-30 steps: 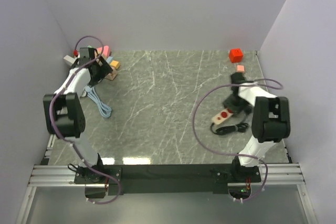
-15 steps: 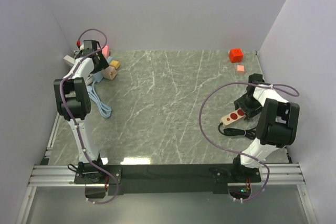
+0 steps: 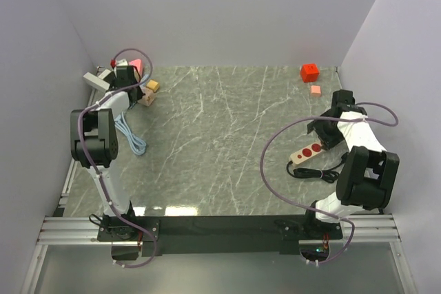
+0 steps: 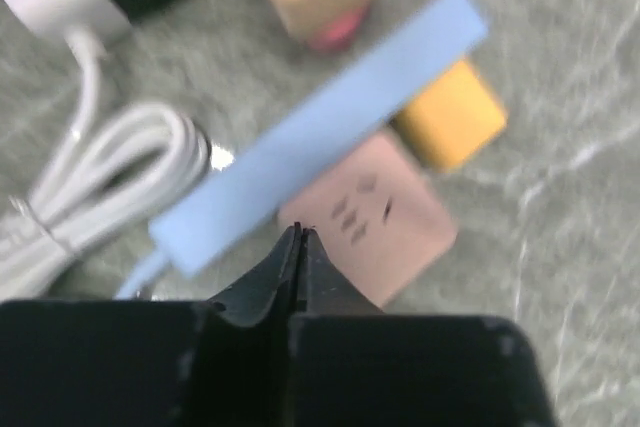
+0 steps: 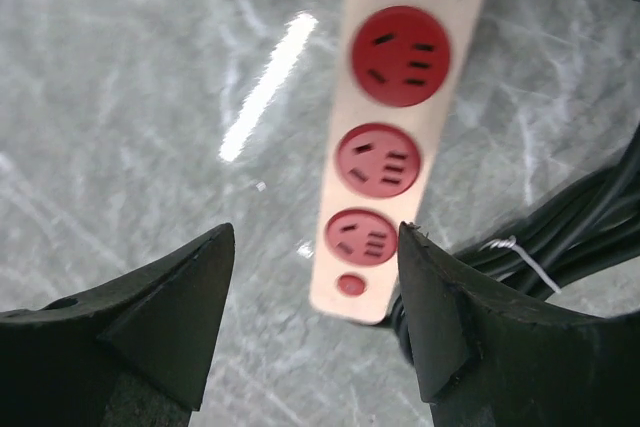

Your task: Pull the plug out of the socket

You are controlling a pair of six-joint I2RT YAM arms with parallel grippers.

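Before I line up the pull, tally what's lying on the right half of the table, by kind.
Blocks: 2, one red cube and one pink block
Power strip: 1
Black cord bundle: 1
Total: 4

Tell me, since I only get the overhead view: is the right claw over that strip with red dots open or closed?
Observer: Open. In the right wrist view the right gripper has its fingers wide apart above the end of the power strip.
Operator: Anything plugged in there?
Observer: No: the three red sockets fully in that view show bare slots.
Operator: And the left claw?
Observer: The left gripper is shut on nothing, over a pink block with socket slots, beside a light blue bar.
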